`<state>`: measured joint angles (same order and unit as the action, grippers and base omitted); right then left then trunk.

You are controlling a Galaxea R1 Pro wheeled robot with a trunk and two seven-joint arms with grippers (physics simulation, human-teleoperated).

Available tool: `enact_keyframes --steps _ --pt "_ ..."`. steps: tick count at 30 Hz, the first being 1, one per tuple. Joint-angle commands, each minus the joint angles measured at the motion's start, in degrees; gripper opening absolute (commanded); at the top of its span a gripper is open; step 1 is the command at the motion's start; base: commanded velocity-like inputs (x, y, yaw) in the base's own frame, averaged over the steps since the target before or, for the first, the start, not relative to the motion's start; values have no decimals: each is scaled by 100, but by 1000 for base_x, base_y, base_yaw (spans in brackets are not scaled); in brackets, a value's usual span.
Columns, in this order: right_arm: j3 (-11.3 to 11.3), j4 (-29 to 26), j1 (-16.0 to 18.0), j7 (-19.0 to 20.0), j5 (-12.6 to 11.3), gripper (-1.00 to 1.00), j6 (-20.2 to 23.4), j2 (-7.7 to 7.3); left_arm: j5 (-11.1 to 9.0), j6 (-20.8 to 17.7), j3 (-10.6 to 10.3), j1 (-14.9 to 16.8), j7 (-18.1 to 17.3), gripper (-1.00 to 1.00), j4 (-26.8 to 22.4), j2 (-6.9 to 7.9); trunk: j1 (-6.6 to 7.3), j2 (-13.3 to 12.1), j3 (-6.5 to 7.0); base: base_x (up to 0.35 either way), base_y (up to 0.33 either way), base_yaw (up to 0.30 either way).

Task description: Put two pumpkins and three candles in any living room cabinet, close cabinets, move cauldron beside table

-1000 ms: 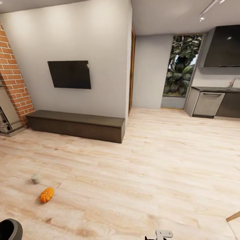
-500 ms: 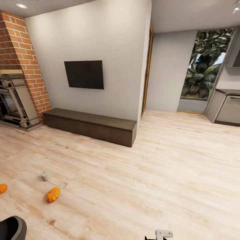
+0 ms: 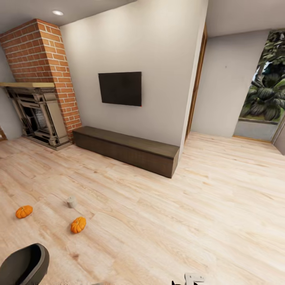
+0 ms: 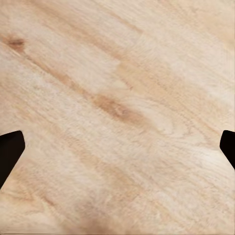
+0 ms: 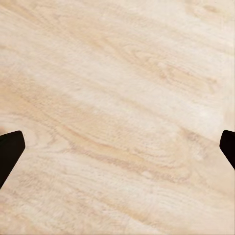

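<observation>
The long dark-brown cabinet (image 3: 128, 150) stands against the white wall under a black television (image 3: 120, 88), its plain fronts all flush and shut. To the left of the cabinet rises a red brick chimney (image 3: 45, 67) with a dark fireplace (image 3: 37, 118) at its foot. On the pale wooden floor (image 3: 178, 221), well in front of the cabinet, lie two orange pumpkins: one pumpkin (image 3: 78, 225) nearer the camera, the other pumpkin (image 3: 24, 211) further left. A stubby grey candle (image 3: 71, 202) stands upright near the first pumpkin, on the cabinet's side of it. The black cauldron (image 3: 24, 265), mouth open, sits at the lower left corner of the head view, well apart from the cabinet. The left gripper (image 4: 117, 149) hangs over bare floorboards with its dark fingertips spread wide and nothing between them; the right gripper (image 5: 117, 149) likewise is spread apart and empty above the floor
</observation>
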<state>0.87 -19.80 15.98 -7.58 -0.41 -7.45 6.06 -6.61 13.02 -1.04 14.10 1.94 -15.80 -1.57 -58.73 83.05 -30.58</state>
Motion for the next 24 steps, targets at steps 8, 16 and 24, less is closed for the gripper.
enact_keyframes --steps 8,16,24 --pt "18 9 2 -40 2 100 -11 8 -50 25 -9 5 8 100 7 1 0 3 -5 0 0 284" --pt "19 14 2 -42 6 100 -11 16 -66 24 -6 5 8 100 7 2 0 3 -5 1 0 290" --pt "19 14 2 -49 7 100 -11 18 -77 22 0 5 8 100 7 1 0 3 -5 192 0 292"
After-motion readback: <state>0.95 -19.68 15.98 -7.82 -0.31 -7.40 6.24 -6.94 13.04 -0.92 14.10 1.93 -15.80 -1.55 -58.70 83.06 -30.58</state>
